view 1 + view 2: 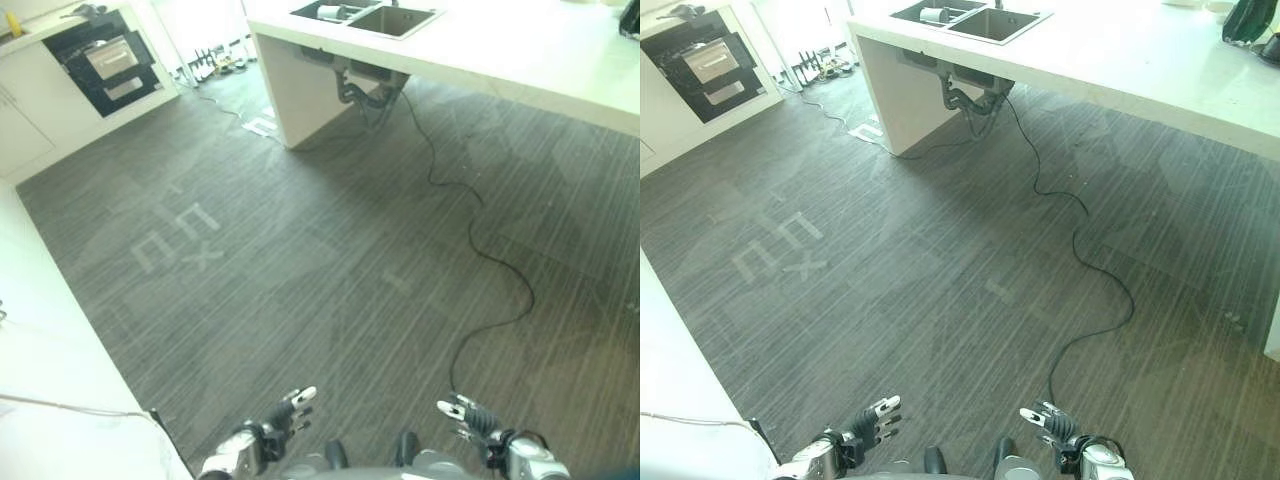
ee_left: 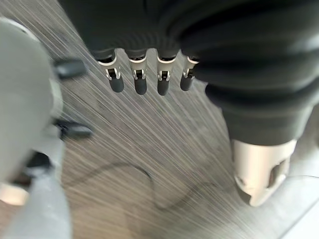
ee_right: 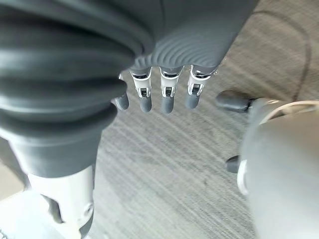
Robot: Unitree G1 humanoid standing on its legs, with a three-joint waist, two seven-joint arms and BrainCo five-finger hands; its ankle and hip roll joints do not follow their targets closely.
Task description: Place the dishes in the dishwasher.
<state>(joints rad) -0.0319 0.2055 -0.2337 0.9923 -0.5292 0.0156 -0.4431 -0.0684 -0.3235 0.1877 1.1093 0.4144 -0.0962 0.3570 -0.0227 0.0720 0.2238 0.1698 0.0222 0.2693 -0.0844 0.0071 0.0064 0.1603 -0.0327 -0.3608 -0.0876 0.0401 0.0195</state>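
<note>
Grey floor (image 1: 330, 270): it is lying wide and bare between the robot and the counter.
Left hand (image 1: 285, 412): it is hanging low over the floor with fingers (image 2: 139, 82) straight and loose, holding nothing.
Right hand (image 1: 1050, 420): it is hanging low too, fingers (image 3: 167, 97) straight, holding nothing.
Dish (image 1: 328, 12): a small pale round thing is sitting in the sink (image 1: 395, 20), at the far corner of the white counter (image 1: 520, 50), well apart from both hands.
Dishwasher: it cannot be told which one it is; a dark front (image 1: 100, 62) is showing in the far cabinets.
Handling: the dish is probably hard, smooth, maybe wet and easy to break, so gripping its side or rim firmly looks best.
</note>
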